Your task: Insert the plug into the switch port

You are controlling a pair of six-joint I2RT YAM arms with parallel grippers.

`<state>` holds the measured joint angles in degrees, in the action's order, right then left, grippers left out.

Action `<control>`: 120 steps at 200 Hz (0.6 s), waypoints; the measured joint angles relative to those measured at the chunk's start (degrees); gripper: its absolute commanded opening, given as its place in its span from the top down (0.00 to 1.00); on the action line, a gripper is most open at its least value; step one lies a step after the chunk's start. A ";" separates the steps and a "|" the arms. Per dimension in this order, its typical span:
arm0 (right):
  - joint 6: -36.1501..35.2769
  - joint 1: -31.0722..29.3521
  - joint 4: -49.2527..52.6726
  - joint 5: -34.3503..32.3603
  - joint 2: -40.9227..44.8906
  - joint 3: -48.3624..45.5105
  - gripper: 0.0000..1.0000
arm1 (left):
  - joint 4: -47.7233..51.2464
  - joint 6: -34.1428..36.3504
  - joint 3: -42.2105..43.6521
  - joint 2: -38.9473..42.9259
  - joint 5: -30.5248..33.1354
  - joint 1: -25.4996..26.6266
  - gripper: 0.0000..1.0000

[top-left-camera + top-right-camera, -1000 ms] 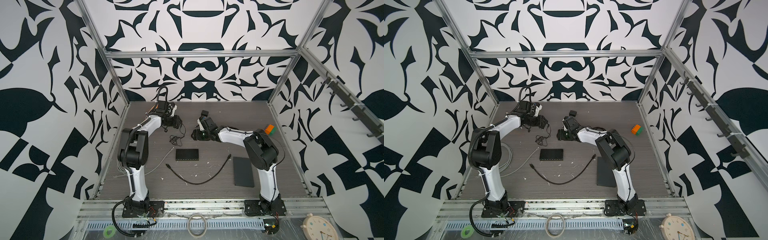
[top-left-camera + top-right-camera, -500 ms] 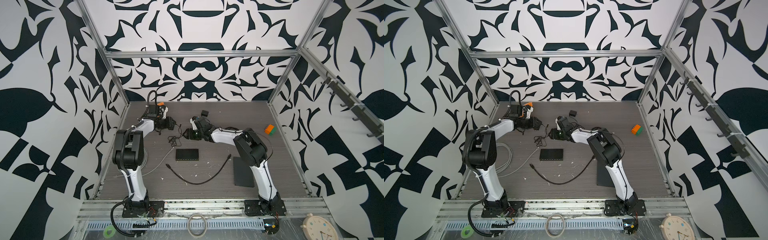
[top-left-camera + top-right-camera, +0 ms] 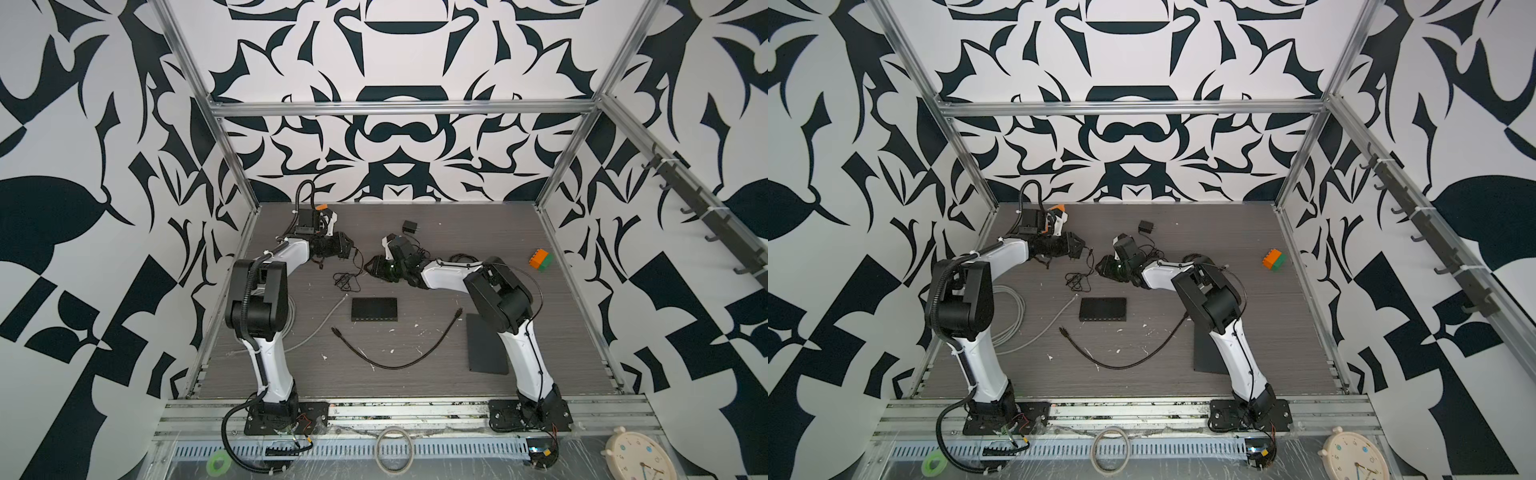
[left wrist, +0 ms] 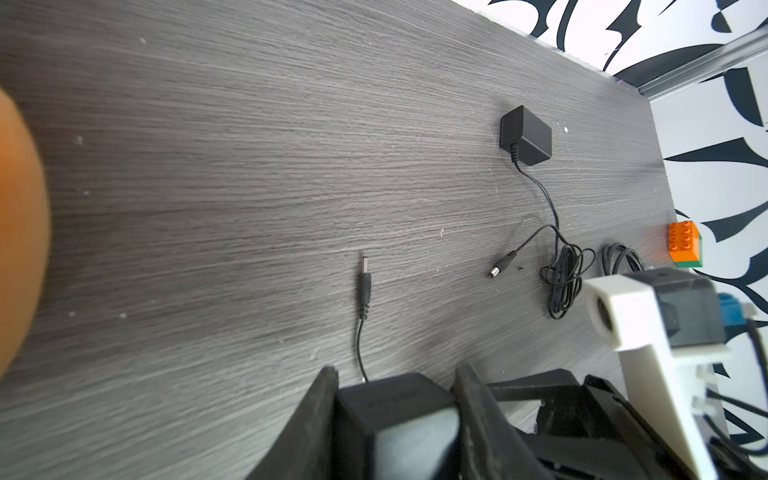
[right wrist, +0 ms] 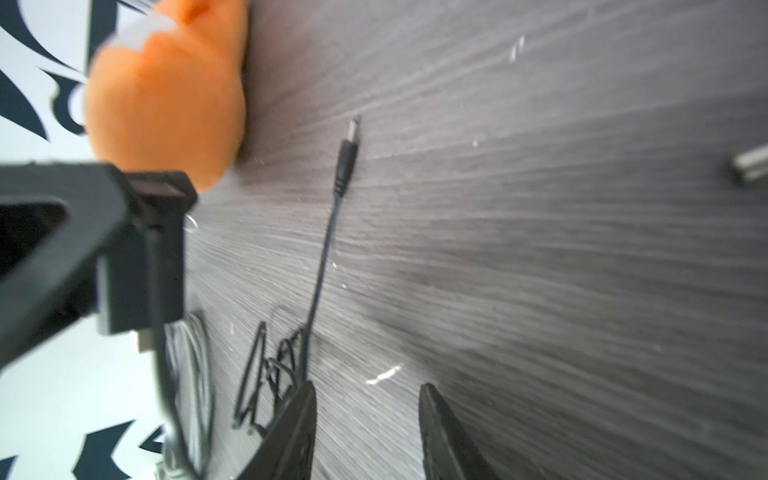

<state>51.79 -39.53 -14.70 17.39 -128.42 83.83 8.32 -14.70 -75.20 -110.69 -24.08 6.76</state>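
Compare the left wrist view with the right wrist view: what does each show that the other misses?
Left wrist only: a second power adapter lying loose, its coiled cord, and an orange-green brick. Right wrist only: a tangled black cord and a grey cable. Both: the right gripper, the left gripper clamped on the held adapter, and the thin barrel plug with the wooden table behind it.
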 measured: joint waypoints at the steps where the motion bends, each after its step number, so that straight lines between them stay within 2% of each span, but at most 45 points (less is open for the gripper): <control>1: 0.09 0.00 -0.13 0.00 0.00 -0.02 0.56 | 0.00 -0.02 0.00 0.00 0.00 0.00 0.74; 98: 6.73 -0.33 -6.34 5.53 -2.27 1.22 0.67 | -0.50 -0.46 0.07 0.00 -0.22 0.00 0.74; 112: 7.23 -0.50 -6.36 6.23 -3.39 1.73 0.70 | -0.57 -0.55 0.07 0.00 -0.22 0.00 0.74; 120: 7.78 -0.66 -6.34 6.62 -3.93 1.73 0.75 | -0.68 -0.57 0.07 0.00 -0.22 0.00 0.74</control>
<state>59.57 -40.18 -21.04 24.01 -132.35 85.56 7.64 -15.27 -75.13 -110.69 -24.29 6.76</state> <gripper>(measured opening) 0.307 0.439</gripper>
